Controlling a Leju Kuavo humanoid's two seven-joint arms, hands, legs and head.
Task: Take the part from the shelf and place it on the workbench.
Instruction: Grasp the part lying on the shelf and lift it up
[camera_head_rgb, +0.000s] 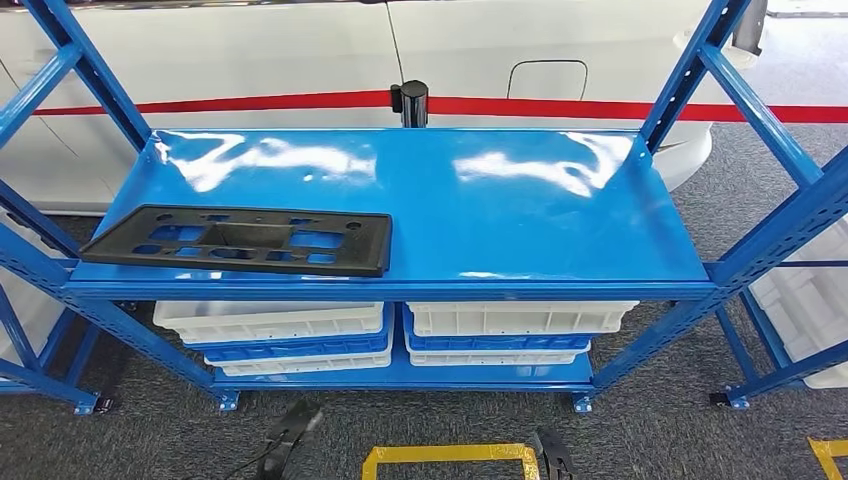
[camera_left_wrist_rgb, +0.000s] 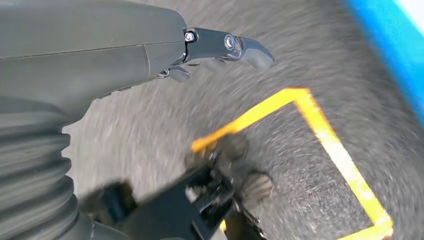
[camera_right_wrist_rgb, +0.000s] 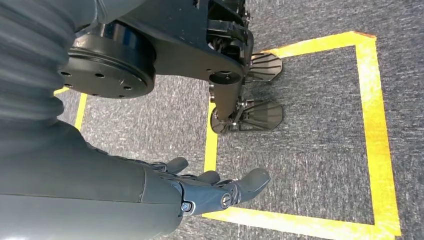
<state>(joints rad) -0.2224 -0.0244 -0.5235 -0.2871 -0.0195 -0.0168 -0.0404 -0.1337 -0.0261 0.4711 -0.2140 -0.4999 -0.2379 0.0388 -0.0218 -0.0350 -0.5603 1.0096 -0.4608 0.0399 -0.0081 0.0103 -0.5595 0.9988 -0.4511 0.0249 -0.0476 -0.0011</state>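
The part (camera_head_rgb: 240, 240) is a flat black plastic plate with several cut-outs. It lies at the front left of the blue shelf's top board (camera_head_rgb: 520, 220) in the head view. My left hand (camera_left_wrist_rgb: 220, 50) hangs over the grey floor with its fingers stretched out and nothing in them; that view is blurred. My right hand (camera_right_wrist_rgb: 215, 187) also hangs low beside my body, fingers apart and holding nothing, above a yellow floor line. Both hands are far below the part.
White and blue bins (camera_head_rgb: 270, 320) (camera_head_rgb: 520, 318) are stacked on the lower shelf board. Slanted blue uprights (camera_head_rgb: 700, 60) frame both ends of the shelf. Yellow tape (camera_head_rgb: 450, 455) marks the floor before it. A white car and a red barrier belt on a black post (camera_head_rgb: 410, 103) stand behind.
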